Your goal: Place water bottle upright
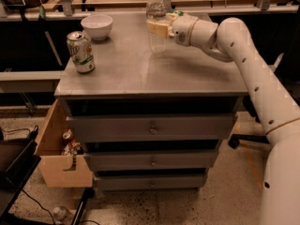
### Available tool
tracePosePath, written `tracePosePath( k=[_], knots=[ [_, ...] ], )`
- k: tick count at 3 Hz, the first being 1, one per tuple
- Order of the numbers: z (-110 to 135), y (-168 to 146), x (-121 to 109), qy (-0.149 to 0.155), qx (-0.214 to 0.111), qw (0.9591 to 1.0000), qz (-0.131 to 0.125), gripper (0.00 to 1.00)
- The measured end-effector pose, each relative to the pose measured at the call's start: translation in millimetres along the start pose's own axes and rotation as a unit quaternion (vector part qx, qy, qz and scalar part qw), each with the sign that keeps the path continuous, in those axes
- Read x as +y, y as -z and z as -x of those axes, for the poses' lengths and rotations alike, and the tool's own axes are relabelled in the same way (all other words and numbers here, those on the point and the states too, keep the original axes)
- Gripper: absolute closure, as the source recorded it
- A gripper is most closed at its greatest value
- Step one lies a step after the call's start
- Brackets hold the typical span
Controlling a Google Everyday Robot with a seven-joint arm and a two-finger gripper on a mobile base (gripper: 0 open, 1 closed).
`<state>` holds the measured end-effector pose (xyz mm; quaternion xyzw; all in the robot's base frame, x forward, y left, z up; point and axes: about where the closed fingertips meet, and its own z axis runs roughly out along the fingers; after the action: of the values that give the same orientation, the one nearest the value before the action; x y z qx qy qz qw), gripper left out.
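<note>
Camera view: the bottle [156, 6] stands upright at the upper centre of the frame, on the bench [140, 74]. The tool [157, 27] grips its middle from the right. A can [81, 52] and bowl [96, 26] sit upper left.

Legible text: none in this view.

1. Soda can [81, 52], left side of the counter [187, 74]. Green-and-white printed wrap with a dark green emblem on the side facing the camera. Lettering cannot be made out; brand cannot be told.
2. Water bottle [155, 7], upright near the middle of the counter. Clear; any print on it is unreadable.
3. End effector [157, 28], level with the bottle's middle at its right side, covering part of it.
4. Cans in the cardboard box [56, 170] lower left. Coloured print, too small to read.
</note>
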<state>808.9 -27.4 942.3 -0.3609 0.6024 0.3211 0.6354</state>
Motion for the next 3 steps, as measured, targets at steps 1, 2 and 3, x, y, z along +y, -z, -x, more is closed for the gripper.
tracePosePath(
  k=[1,2,3],
  knots=[
    [-7.5,-7.0,-3.4,0.0,0.014,0.9999,-0.009,1.0],
    [-17.1,-7.2,-6.0,-0.021,-0.006,0.9997,-0.015,1.0],
    [-20.3,-5.9,-3.9,-0.034,-0.027,0.999,-0.014,1.0]
  ],
)
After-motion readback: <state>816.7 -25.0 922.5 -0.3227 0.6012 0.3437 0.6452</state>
